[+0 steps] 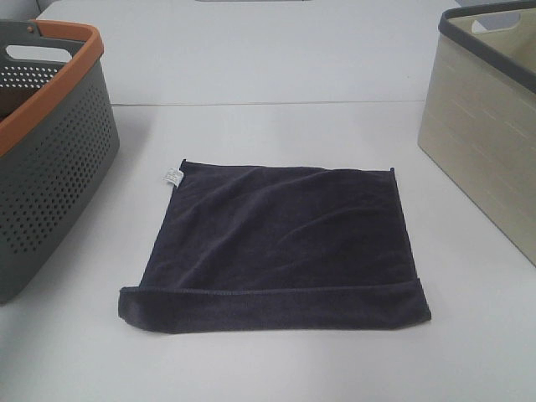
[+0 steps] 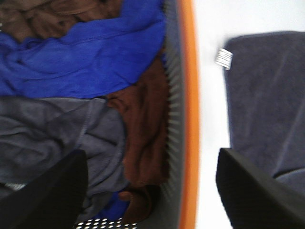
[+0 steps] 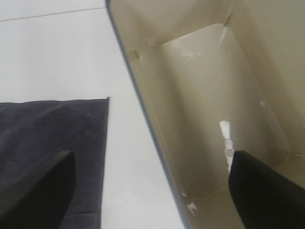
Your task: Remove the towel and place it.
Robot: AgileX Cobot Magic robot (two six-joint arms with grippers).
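While hanging up high, out of the overhead shot, both arms are moving, so notes from the jaws outward:

Left gripper [image 2: 152, 191]: spread wide, nothing between the fingers, straddling the orange rim of the grey basket [image 2: 189, 119] from above.

Right gripper [image 3: 152, 191]: also spread wide and empty, hovering over the rim of the beige bin [image 3: 143, 109], one finger on the towel side, the other over the bin's bare inside.

Towel [image 1: 280, 243]: dark, lying flat on the white table [image 1: 268, 134] between basket and bin, touching neither. Near edge folded over into a thicker band, small white tag [image 1: 173, 177] at the far corner on the basket side.

Grey basket contents: blue cloth [image 2: 86, 62], brown cloth [image 2: 147, 138] and a greyish one, bunched together.

Step in hand: looks like either the towel counts as placed already, or folding or moving it comes next; can't tell which from this.

Doing it well, if a grab comes next: go for the two far corners, one per arm, pinch only the top layer at the hem, lift evenly so nothing drags. Keep clear of both rims on the way down.

Possible snag: doubled near edge could slip or unfold if pinched.
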